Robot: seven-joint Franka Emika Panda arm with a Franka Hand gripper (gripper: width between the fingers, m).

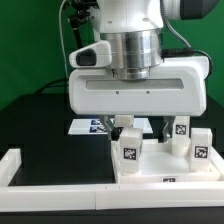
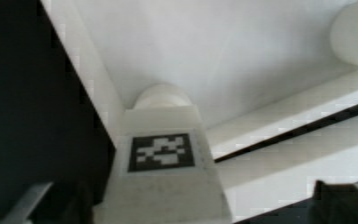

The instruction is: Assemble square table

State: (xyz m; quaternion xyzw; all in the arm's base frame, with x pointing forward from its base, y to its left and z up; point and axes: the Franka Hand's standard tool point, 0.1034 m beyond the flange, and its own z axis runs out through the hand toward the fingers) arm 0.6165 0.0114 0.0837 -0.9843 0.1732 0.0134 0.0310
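The square table's white slab (image 1: 150,172) lies at the exterior view's right, with a tag on its front side. Four white tagged legs stand on it: two (image 1: 129,150) at the left and two (image 1: 182,131) (image 1: 200,148) at the right. My gripper (image 1: 142,125) hangs straight over the near left leg, jaws open on either side of its top. In the wrist view this leg (image 2: 160,160) stands between my fingertips (image 2: 44,206), closer to one finger, with a wide gap to the other. My gripper (image 2: 194,210) is not closed on it. The slab (image 2: 247,60) lies beneath.
A long white L-shaped border rail (image 1: 22,165) runs along the exterior view's left and front (image 1: 80,200). The marker board (image 1: 88,126) lies flat behind the gripper. The table surface is black.
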